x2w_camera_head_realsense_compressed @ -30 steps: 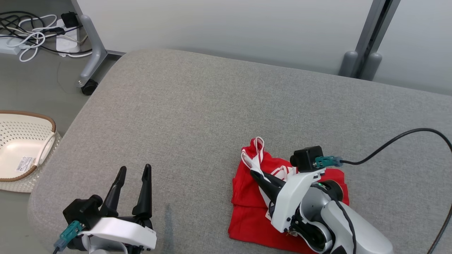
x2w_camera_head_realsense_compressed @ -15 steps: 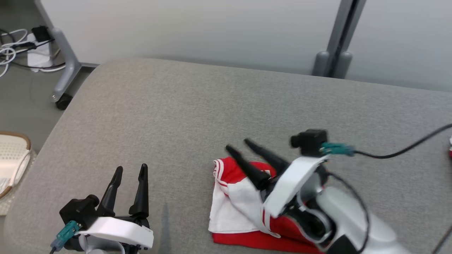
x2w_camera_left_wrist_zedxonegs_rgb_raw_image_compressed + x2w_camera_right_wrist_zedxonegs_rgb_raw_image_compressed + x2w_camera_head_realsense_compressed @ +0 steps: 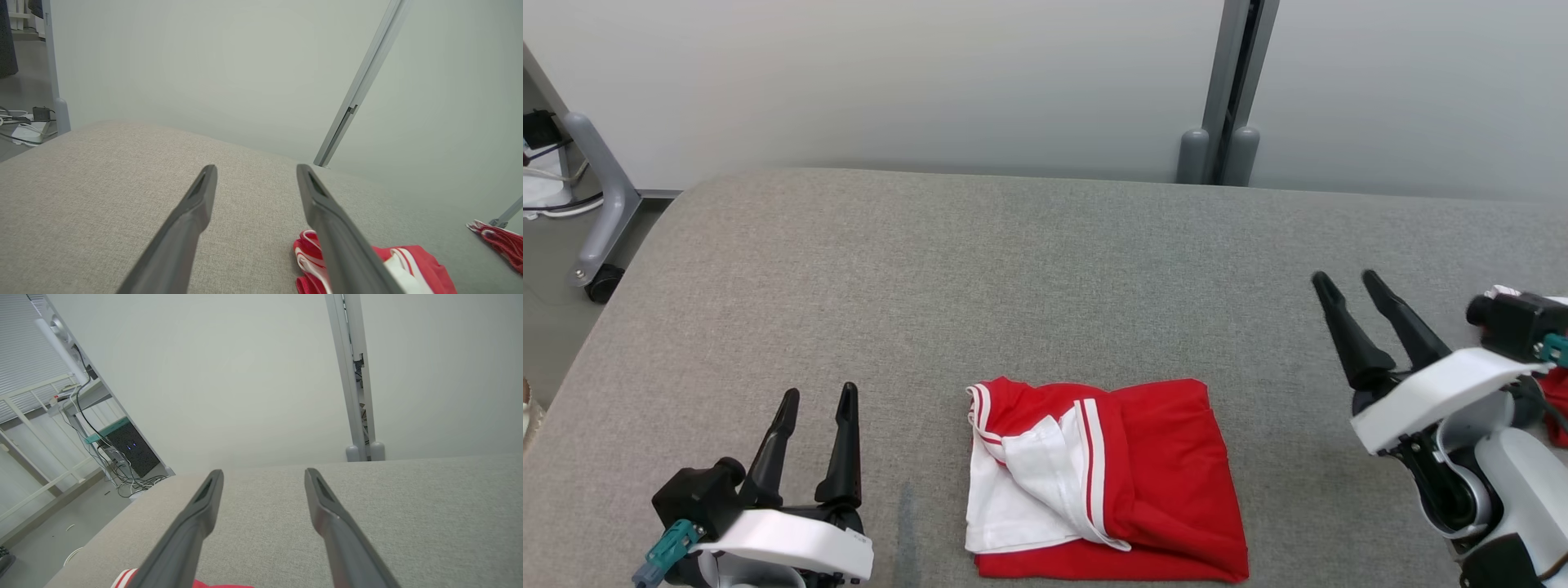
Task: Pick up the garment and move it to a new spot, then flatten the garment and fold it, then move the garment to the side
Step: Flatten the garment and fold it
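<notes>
The garment, red with white panels and stripes, lies folded in a rough rectangle near the front of the grey padded surface. My left gripper stands open to its left, apart from it and holding nothing. My right gripper is open and raised off to the right, well away from the cloth. In the left wrist view the open gripper has the garment low on the right, partly behind one finger. In the right wrist view a striped edge of the garment peeks out below the open gripper.
Another red cloth lies at the right edge behind my right arm, and it appears at the far right edge of the left wrist view. A grey post stands behind the surface. A wheeled frame leg stands on the floor at left.
My right gripper opened, let go of the garment and drew back to the right. The garment now lies folded. The head camera turned right, shifting the whole picture left.
</notes>
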